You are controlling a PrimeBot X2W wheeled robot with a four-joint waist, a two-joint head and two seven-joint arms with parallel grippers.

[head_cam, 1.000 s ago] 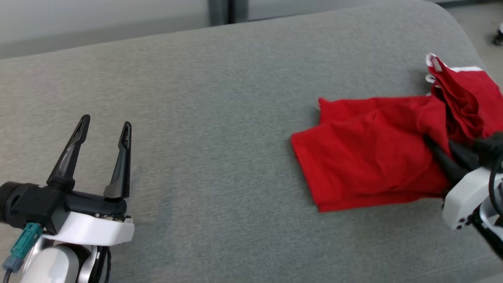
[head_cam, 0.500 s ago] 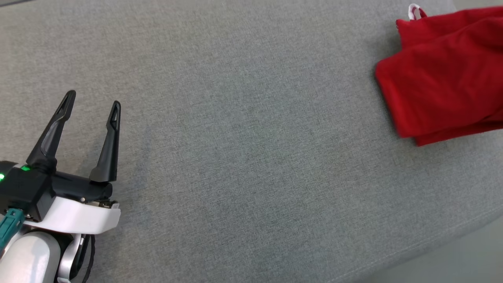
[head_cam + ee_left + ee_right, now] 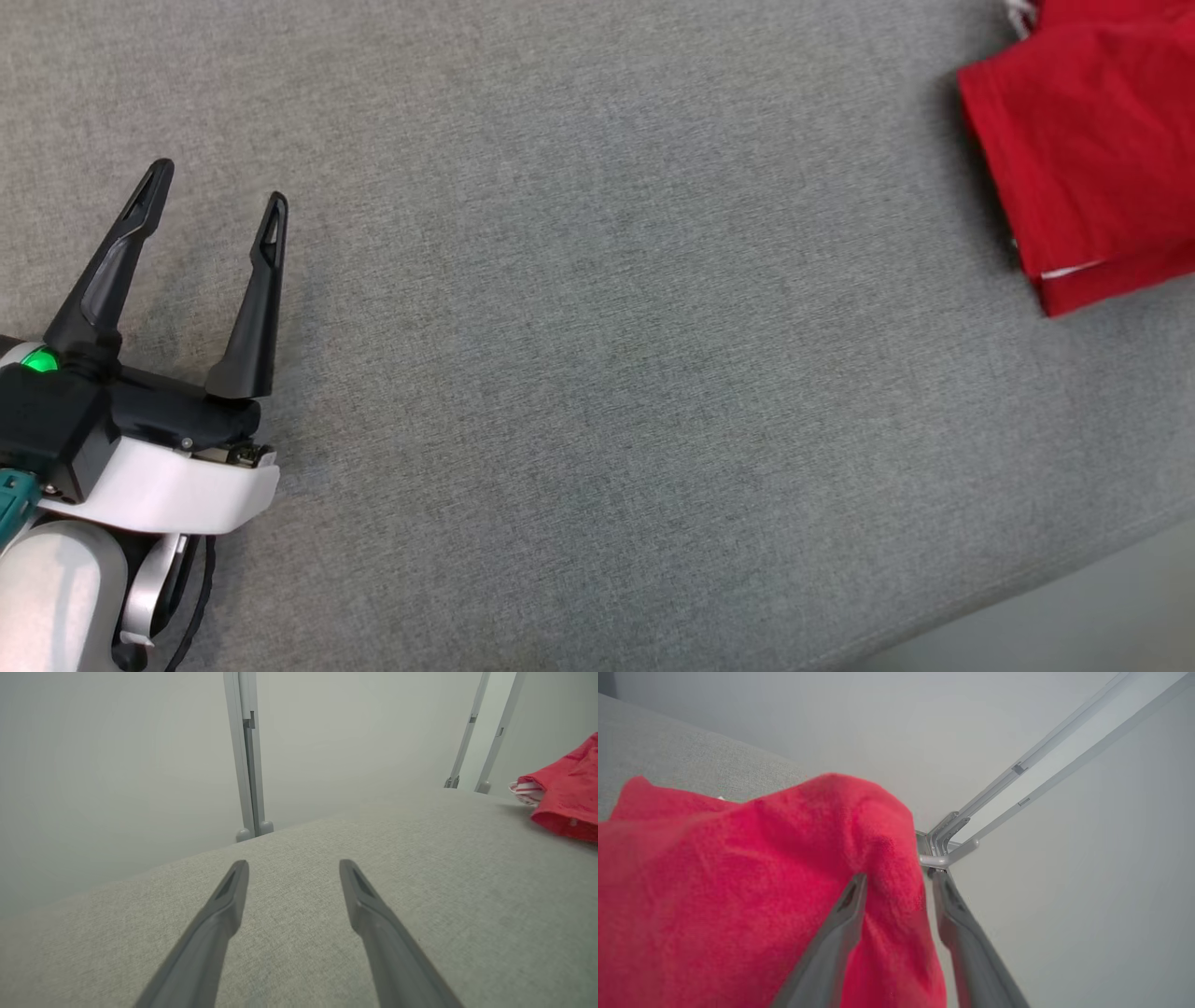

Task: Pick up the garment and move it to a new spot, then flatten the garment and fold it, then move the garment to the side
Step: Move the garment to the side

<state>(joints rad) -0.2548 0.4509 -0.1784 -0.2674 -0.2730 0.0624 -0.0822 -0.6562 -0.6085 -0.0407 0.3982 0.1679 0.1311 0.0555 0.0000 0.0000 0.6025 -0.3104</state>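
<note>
- Change since the earlier frames: the head camera has swung, so the whole picture has shifted. The garment (image 3: 1083,159), formerly mid-right in the head view with the right claw on it, now sits in that view's top right corner, cropped by the edge.
- Garment: a red folded bundle lying on the grey padded bench (image 3: 597,373), near the bench's right end. A thin white strip shows at its near corner. Its left fold edge runs away from the robot. The rest is cut off, so the full long axis cannot be read.
- Right claw (image 3: 899,877): in the right wrist view, its two fingers stand apart with a hump of red cloth rising between them. The cloth touches the inner face of at least one finger. No pinch is visible.
- Left claw (image 3: 220,184): fingers spread wide and empty, low over bare bench at the lower left, well apart from the garment. The garment lies far to its right.
- Governing relation: the right arm is at the garment, while the left is a full bench-width away.
- Judgement: the fold appears done and the garment set aside. The next move probably calls for drawing the right claw straight back along its fingers, since a snagged finger could drag the fold open.
</note>
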